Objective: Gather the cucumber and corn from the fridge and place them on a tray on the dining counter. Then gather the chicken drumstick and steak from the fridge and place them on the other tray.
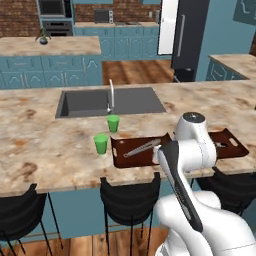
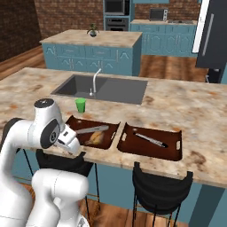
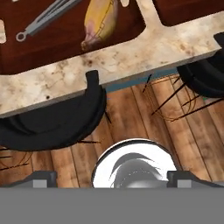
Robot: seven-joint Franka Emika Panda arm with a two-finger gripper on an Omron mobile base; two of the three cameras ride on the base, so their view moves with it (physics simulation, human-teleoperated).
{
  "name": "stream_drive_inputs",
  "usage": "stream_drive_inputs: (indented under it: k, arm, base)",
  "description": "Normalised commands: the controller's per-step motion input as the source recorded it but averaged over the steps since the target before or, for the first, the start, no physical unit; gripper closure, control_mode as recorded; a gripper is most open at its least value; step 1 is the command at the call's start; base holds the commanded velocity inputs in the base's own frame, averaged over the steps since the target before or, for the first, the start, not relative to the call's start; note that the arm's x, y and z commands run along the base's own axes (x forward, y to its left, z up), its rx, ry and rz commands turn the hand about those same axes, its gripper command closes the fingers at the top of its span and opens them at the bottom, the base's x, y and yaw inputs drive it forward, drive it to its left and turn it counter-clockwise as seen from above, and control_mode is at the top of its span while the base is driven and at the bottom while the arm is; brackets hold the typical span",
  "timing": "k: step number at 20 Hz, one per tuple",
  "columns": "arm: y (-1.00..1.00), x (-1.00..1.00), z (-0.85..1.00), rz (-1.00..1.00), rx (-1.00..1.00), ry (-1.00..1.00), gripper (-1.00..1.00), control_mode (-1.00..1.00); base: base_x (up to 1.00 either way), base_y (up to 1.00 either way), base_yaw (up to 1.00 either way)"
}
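Note:
A golden-tan chicken drumstick [image 2: 93, 140] [image 3: 101, 21] lies in the left dark brown tray [image 2: 76, 123] [image 3: 65, 50] on the dining counter [image 2: 195, 111] [image 1: 45, 145], beside silver tongs [image 2: 91, 130] [image 3: 46, 17]. The other tray [image 2: 174, 151] [image 3: 188, 13] holds only a second pair of tongs [image 2: 150, 140]. My gripper [image 3: 113, 179] hangs open with nothing between its fingers. It sits just off the counter's front edge, above a stool and near the drumstick's tray. The dark fridge [image 1: 189, 37] [image 2: 215, 31] stands far behind. The cucumber, corn and steak are out of view.
Two bright green cups [image 1: 113, 123] [image 1: 101, 143] stand left of the trays, in front of the sink [image 1: 107, 101] and its faucet [image 1: 111, 95]. Black bar stools [image 3: 52, 122] [image 2: 159, 186] line the counter's near side over a wooden floor. A kitchen island [image 2: 91, 42] lies beyond.

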Motion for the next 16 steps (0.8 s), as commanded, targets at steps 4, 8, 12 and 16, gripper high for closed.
stream_drive_inputs:
  k: [4, 8, 12, 16]
  arm:
    - [0.0, 0.0, 0.0, 0.0, 0.0, 0.0, -1.0, 1.0]
    - [0.0, 0.0, 0.0, 0.0, 0.0, 0.0, -1.0, 1.0]
    - [0.0, 0.0, 0.0, 0.0, 0.0, 0.0, -1.0, 1.0]
    - [0.0, 0.0, 0.0, 0.0, 0.0, 0.0, -1.0, 1.0]
  base:
    - [-0.91, 0.64, 0.05]
    - [-0.51, 1.0, 0.0]
    - [-0.34, 1.0, 0.0]
    - [-0.16, 1.0, 0.0]
